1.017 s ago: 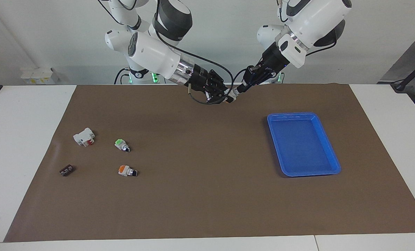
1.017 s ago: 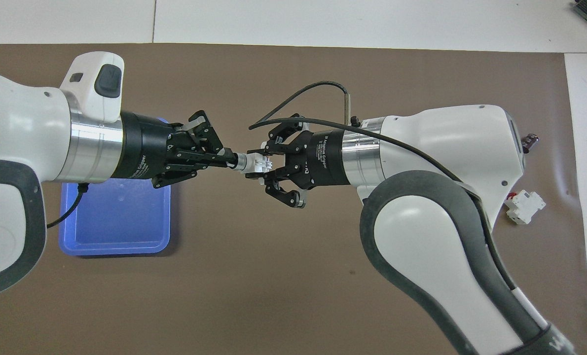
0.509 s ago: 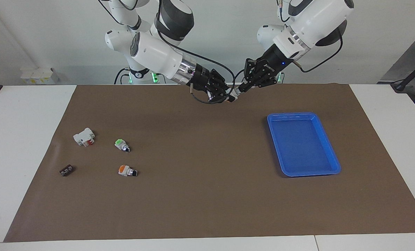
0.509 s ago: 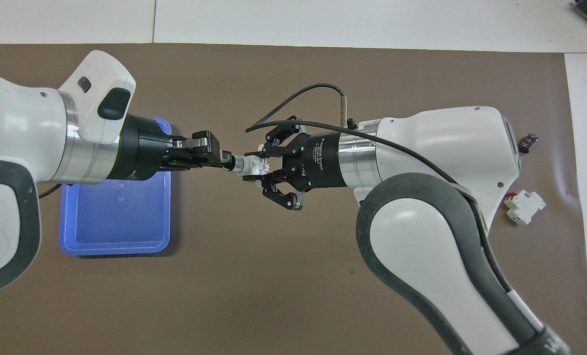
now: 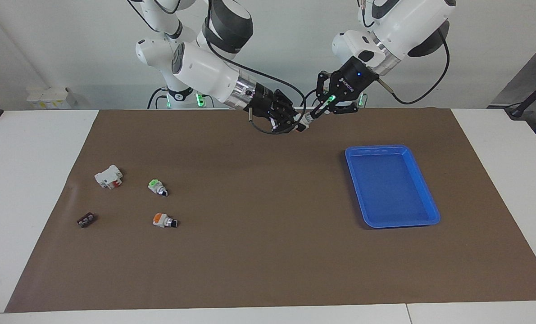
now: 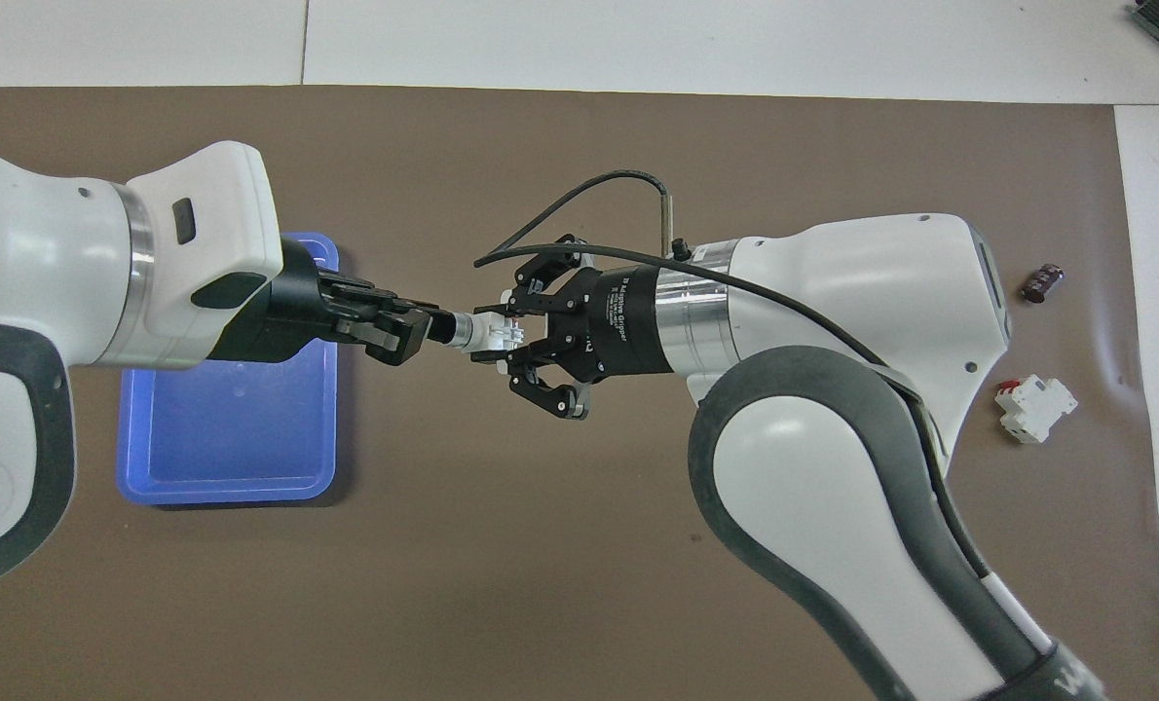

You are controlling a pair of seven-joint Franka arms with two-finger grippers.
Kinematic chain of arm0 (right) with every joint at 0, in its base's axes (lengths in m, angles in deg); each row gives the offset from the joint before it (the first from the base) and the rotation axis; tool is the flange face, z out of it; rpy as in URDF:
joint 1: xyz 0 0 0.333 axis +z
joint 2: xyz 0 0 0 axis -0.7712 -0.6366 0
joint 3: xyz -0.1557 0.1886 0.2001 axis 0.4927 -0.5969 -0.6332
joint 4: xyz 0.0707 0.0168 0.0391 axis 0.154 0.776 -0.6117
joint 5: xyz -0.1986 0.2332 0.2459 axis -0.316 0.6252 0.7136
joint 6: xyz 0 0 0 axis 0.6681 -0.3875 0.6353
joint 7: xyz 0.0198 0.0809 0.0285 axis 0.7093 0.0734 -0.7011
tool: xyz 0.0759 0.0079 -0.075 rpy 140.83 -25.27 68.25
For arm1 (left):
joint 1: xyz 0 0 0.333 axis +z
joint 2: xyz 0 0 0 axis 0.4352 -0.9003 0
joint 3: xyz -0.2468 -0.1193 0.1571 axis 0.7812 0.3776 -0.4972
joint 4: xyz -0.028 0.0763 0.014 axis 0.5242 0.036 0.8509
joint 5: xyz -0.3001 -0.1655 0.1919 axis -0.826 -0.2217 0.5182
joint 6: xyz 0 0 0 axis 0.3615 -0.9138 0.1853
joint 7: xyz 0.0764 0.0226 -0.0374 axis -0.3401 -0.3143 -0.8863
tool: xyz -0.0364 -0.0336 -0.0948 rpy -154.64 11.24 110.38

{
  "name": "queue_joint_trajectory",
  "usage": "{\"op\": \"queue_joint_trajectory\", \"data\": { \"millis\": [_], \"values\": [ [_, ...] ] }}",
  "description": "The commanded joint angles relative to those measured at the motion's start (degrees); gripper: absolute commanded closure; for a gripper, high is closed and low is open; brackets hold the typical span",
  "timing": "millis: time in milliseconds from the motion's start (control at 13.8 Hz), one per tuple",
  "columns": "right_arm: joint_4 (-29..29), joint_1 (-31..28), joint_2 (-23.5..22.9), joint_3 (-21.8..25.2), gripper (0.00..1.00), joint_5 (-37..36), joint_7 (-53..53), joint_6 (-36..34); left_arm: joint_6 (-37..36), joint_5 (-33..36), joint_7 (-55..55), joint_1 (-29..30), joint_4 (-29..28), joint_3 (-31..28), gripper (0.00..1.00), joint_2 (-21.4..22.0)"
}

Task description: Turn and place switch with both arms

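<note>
Rotary switch [image 6: 487, 331] held in the air above the brown mat [image 5: 268, 252], between the arms: right gripper [image 6: 513, 334] closed on its white body, left gripper [image 6: 435, 326] closed on its black knob end, beside the blue tray [image 5: 431, 211].

A mat [image 5: 268, 252] covers the middle of the counter [image 5: 34, 202]. On it, toward the left arm's end, lies a tray [image 5: 431, 209]. Toward the right arm's end lie four small parts: a terminal block [image 5: 108, 176] nearest the robots, a selector switch [image 5: 158, 187] beside it toward the middle, a second selector switch [image 5: 164, 220] farther from the robots, and a small component [image 5: 86, 220] nearest the counter's end. Over the mat's middle, at the robots' edge, the left gripper [image 6: 430, 328] and the right gripper [image 6: 502, 336] meet end to end, the switch [image 6: 487, 333] held between them, clear of the mat.
</note>
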Motion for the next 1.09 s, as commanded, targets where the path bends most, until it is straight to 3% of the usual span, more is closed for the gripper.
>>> {"op": "queue_joint_trajectory", "data": {
  "millis": [0, 291, 1017],
  "values": [
    [-0.29, -0.82, 0.38, 0.27, 1.00, 0.03, 0.59, -0.33, -0.45, 3.06, 11.05, 1.38, -1.65, -0.68, 1.00, 1.95],
    [-0.29, -0.82, 0.38, 0.27, 1.00, -0.06, 0.59, -0.50, -1.06, 3.50, 21.17, 1.38, -1.21, -0.68, 1.00, 2.39],
    [-0.29, -0.82, 0.73, 0.27, 1.00, -0.06, 0.77, -0.59, -1.06, 3.50, 23.21, 2.08, -1.12, -0.85, 1.00, 2.39]
  ]
}}
